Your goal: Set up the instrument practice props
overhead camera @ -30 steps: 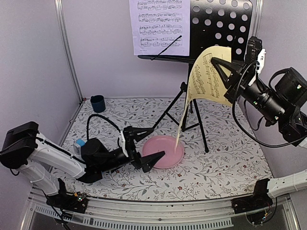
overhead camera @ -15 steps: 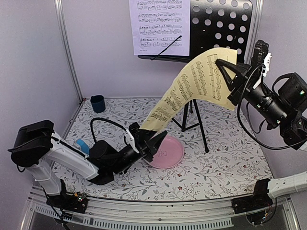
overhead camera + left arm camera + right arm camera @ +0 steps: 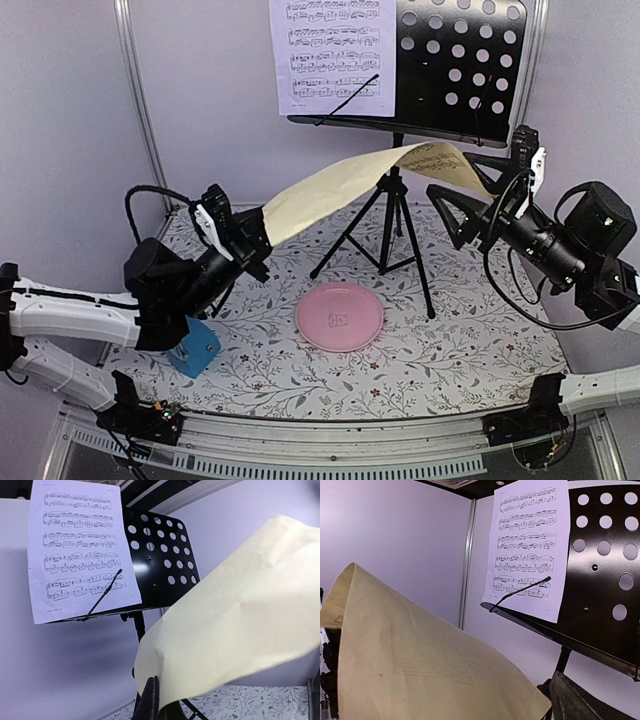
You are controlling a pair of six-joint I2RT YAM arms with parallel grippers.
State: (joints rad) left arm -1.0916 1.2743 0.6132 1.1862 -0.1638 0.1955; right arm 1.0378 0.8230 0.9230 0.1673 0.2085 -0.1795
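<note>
- Two hands are over the flowered table (image 3: 470, 330), one at each end of a single sheet of paper.
- Nearest, the small blue metronome (image 3: 195, 348) stands on the table just beside the left arm, touching neither hand.
- The pink plate (image 3: 340, 317) lies flat mid-table, in front of the stand's feet.
- The left hand (image 3: 256, 234) is raised above the table's left side, its jaws closed tight on the left end of the yellow sheet (image 3: 330, 185).
- The yellow sheet hangs in the air as a long, sagging band from that hand across to the right, passing in front of the stand's post, printed side up at its far end.
- The right hand (image 3: 450, 172) has its jaws spread wide, with the sheet's right end in the gap. Whether the paper touches a finger cannot be told.
- Farthest back, the black music stand (image 3: 460, 70) stands upright on its tripod.
- The lilac sheet (image 3: 335, 55) rests on the left half of its perforated desk, with a thin wire arm across its lower edge.
</note>
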